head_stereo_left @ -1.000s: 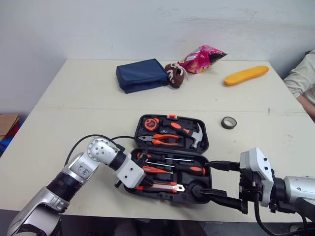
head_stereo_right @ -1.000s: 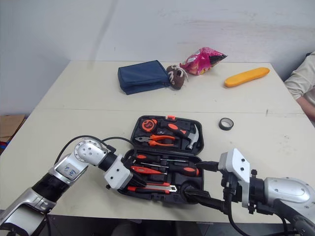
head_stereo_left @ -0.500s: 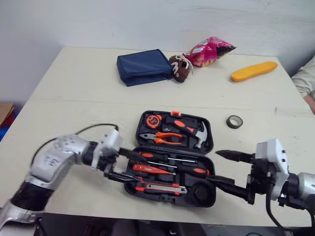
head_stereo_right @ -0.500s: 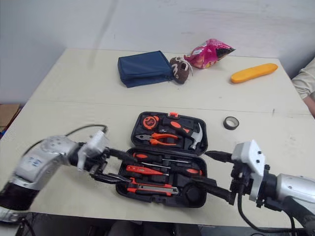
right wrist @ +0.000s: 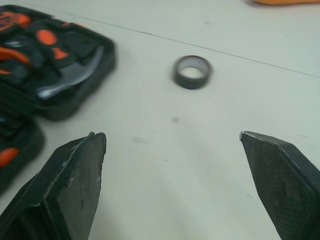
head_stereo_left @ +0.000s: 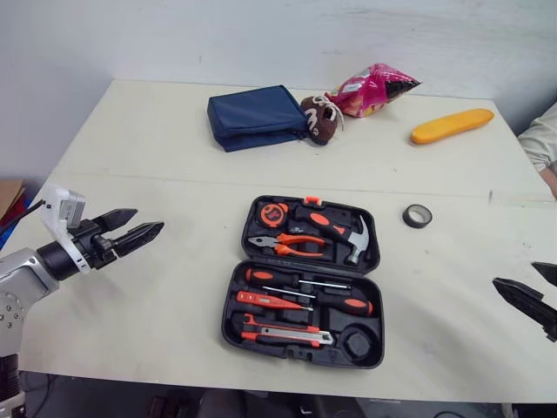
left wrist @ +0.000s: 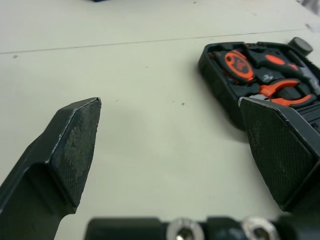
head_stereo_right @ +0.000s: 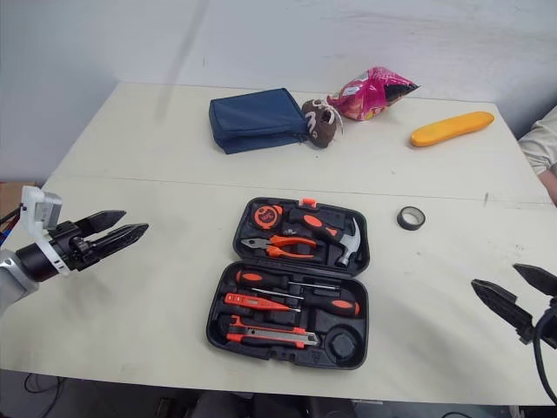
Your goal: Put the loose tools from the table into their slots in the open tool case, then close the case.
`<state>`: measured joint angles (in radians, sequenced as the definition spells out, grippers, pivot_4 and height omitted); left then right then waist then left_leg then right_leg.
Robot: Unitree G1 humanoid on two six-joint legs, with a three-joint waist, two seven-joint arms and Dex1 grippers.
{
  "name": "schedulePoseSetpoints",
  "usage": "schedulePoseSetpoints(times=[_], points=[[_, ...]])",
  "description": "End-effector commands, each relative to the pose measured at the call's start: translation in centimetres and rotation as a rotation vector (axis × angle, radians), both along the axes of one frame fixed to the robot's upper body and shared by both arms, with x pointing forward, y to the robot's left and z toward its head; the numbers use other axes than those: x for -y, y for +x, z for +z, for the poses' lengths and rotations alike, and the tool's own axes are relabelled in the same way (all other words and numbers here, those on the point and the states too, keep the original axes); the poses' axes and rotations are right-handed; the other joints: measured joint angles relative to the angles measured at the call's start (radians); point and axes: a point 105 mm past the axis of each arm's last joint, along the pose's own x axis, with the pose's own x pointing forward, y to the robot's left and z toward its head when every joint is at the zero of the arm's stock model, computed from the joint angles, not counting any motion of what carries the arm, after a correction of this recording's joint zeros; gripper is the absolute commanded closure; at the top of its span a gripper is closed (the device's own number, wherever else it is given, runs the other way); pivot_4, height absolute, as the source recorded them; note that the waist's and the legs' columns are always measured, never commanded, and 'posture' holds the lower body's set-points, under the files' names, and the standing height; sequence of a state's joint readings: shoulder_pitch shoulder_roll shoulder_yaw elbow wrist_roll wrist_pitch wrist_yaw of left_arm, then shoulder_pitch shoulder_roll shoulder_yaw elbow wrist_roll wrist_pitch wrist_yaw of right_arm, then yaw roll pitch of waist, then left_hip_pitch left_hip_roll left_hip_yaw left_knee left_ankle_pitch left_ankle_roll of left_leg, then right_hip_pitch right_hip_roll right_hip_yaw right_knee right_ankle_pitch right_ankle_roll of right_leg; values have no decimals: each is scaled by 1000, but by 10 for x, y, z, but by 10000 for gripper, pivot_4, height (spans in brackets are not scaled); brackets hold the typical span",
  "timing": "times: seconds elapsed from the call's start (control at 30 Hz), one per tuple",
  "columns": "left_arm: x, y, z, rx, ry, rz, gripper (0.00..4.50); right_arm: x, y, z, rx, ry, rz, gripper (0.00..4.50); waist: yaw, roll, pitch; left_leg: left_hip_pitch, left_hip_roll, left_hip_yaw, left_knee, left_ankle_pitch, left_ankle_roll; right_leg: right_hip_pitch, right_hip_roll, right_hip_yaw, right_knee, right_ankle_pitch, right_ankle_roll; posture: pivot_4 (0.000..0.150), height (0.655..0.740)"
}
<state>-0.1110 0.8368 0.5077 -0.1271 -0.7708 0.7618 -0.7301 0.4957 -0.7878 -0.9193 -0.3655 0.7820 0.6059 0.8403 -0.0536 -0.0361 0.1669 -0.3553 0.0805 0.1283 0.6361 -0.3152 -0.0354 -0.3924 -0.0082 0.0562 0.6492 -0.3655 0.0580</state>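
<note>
Now the tool case point(head_stereo_right: 214, 324) lies open in the middle of the near half of the table point(head_stereo_left: 157, 157), with its two halves flat, one behind the other. The far half holds a tape measure point(head_stereo_left: 275, 212), pliers point(head_stereo_left: 283, 242) and a hammer point(head_stereo_left: 335, 228). The near half holds screwdrivers point(head_stereo_left: 309, 296) and a utility knife point(head_stereo_left: 283, 333). A roll of tape point(head_stereo_left: 418, 215) lies loose on the table, just beside the far right corner of the case and not touching it.

The left arm comes in from the left edge, with the forearm about level and pointing right, toward the case. The left claw point(head_stereo_left: 144, 222) hangs over the left part of the table, well apart from the case. It is wide open and holds nothing; in the left wrist view its two fingers point(left wrist: 75, 145) stand far from each other, with the bare table between them.

The right claw point(head_stereo_right: 494, 275) reaches in from the right edge and points left, over the near right part of the table, also well apart from the case. Its jaws are spread wide and grip nothing. In the right wrist view the roll of tape lies on the table beyond the fingers.

At the far side lie a blue pouch point(head_stereo_left: 252, 116), a brown plush toy point(head_stereo_left: 318, 117), a pink snack bag point(head_stereo_left: 374, 87) and a long orange object point(head_stereo_left: 452, 124). A person's sleeve point(head_stereo_left: 541, 139) shows at the right edge.
</note>
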Motion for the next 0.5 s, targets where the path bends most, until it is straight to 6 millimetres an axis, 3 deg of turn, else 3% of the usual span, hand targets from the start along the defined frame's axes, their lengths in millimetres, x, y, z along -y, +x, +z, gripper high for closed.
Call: schedulePoseSetpoints(times=[0.03,0.1,0.3,0.4,0.5], points=[[3,0,17,69,41,-2,339,8,-2,9,47,-26,-18,0,0,0,0,0,0,0,0,0,0,0,0,0,0,0,0,1500,7400],[17,3,23,85,49,-59,339,3,7,11,51,-42,26,0,0,1,0,0,0,0,0,0,0,0,0,0,0,0,0,1500,7400],[89,9,38,154,120,-386,339,-26,50,24,4,-151,291,0,-3,3,4,2,-2,5,1,1,2,1,-1,3,0,5,2,1500,7400],[117,11,46,197,142,-523,339,-28,74,25,-34,-247,349,0,-2,4,6,3,-2,5,2,2,2,1,0,3,1,5,2,1500,7400],[153,3,66,277,134,-717,339,-42,109,29,-75,-363,400,0,-6,6,16,1,0,7,10,2,2,-1,1,4,4,5,2,1500,7400]])
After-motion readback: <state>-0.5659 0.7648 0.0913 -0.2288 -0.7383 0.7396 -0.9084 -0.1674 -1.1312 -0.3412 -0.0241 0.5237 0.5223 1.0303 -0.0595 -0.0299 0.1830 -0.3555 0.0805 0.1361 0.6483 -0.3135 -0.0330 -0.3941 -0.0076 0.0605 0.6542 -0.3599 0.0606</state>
